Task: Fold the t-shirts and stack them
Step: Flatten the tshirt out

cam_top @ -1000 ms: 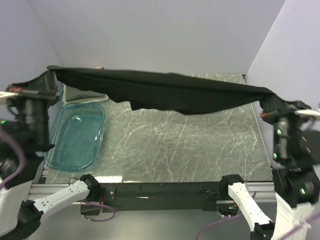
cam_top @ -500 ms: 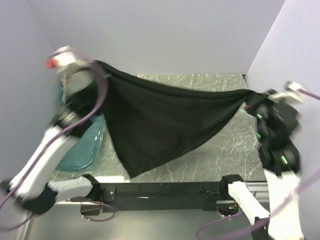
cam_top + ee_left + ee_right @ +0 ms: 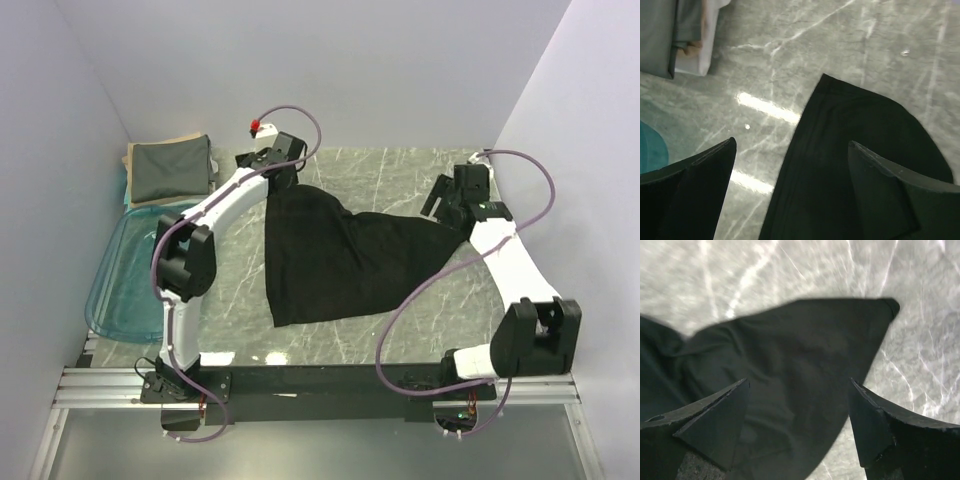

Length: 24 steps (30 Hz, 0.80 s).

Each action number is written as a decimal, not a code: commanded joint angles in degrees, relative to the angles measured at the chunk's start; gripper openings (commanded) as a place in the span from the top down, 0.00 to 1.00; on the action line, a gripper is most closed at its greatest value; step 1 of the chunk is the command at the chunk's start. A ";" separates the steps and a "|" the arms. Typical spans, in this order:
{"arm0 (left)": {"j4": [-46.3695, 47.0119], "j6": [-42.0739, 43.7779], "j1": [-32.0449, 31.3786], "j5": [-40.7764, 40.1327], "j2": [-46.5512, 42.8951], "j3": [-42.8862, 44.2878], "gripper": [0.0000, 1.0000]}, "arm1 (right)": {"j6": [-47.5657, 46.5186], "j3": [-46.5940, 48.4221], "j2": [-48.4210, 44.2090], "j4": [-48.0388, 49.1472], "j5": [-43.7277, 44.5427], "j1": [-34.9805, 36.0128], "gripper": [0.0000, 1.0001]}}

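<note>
Gaping empty, left fingers (image 3: 685, 192) and right fingers (image 3: 710, 427) hover over the black t-shirt (image 3: 340, 260).

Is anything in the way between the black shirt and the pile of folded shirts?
Nothing on the table is. Between the black shirt and the pile there is only bare table. The blue tub sits nearer, beside that path, not in it. Only the left arm reaches across above.

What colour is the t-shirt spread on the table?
The t-shirt is plain black; top external view.
</note>
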 commanded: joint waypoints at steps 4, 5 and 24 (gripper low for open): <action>3.50 -4.50 -0.14 8.03 -14.56 -11.01 0.02 | -0.08 -4.80 -9.91 7.27 -4.39 -0.20 0.16; 3.51 -5.20 -0.14 8.82 -15.79 -15.30 0.01 | -0.70 -5.94 -10.88 7.63 -7.45 0.23 0.16; -3.44 -17.17 8.55 10.50 -46.64 -38.54 0.01 | -6.50 12.04 21.41 6.76 -2.13 62.53 0.17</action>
